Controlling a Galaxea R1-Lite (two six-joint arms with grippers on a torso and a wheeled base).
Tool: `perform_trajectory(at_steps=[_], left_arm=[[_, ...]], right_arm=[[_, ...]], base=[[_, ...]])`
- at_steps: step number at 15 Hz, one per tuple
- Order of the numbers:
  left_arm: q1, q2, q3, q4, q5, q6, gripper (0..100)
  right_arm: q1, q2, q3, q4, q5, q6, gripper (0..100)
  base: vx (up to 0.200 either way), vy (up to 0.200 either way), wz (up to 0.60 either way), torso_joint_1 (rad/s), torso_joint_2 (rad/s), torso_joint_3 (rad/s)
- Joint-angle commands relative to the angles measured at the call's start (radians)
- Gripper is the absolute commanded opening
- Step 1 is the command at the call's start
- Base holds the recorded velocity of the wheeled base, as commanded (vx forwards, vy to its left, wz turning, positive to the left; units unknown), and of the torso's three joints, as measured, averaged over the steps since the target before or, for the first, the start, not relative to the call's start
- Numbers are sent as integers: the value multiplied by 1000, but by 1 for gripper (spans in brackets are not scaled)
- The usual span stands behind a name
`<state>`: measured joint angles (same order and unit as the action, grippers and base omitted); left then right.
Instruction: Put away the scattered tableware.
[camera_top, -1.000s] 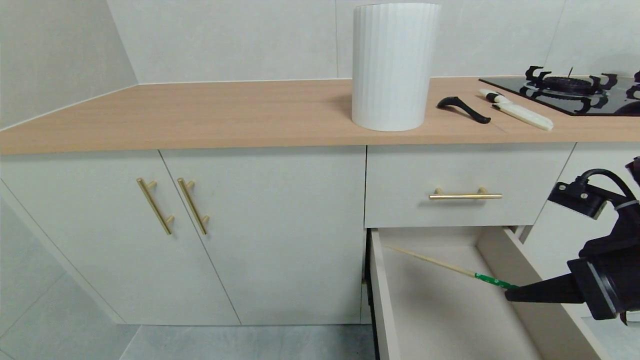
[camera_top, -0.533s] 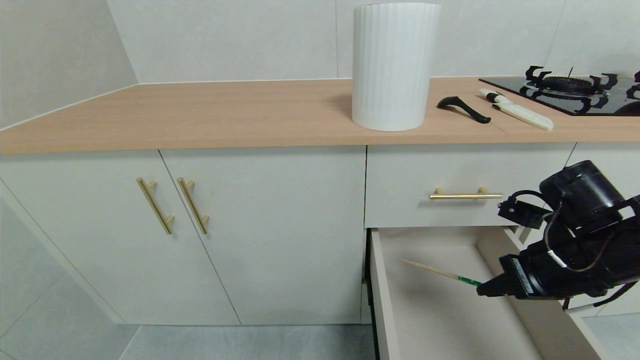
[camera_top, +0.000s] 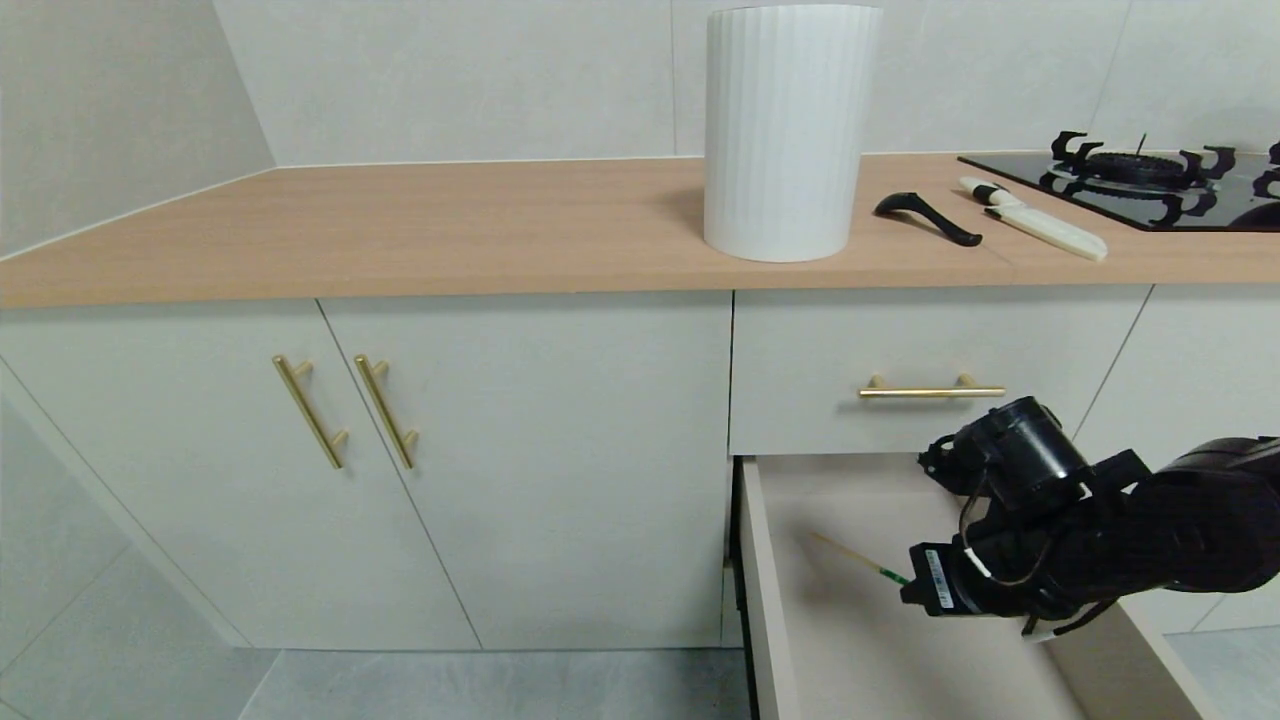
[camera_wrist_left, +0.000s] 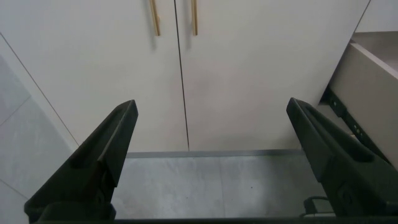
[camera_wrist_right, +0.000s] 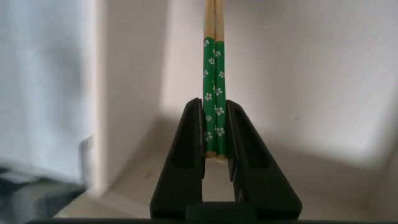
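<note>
Head view faces cabinets (camera_top: 520, 470), wrist views close, low, drawer (camera_top: 850, 640) apparently shared

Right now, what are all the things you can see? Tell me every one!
countertop: one, wood colour, above the cupboards
ribbed container: one, white, on the countertop
hob: one, black, far right of the countertop
black utensil: one, right of the ribbed container
white utensil: one, black band, beside the hob
cupboard doors: two, off-white, gold handles
closed drawer: one, off-white, gold handle
open drawer: one, beige, under the closed drawer
chopsticks: two, bamboo with green flowery ends, in the right gripper, pointing into the open drawer
left gripper: black, open, facing the cupboard doors
right gripper: black, shut on the chopsticks
</note>
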<state>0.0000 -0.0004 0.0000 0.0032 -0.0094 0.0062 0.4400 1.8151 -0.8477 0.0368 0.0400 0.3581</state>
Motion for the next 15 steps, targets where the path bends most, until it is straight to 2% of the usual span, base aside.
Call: perform_trajectory(at_steps=[1, 15], left_arm=[[0, 0, 0, 0, 0, 0, 100], [0, 0, 0, 0, 0, 0, 100]], right_arm=[[28, 90, 33, -74, -60, 15, 0], [97, 265, 67, -198, -107, 24, 0]], base=[[0, 0, 0, 0, 0, 0], [0, 0, 0, 0, 0, 0]])
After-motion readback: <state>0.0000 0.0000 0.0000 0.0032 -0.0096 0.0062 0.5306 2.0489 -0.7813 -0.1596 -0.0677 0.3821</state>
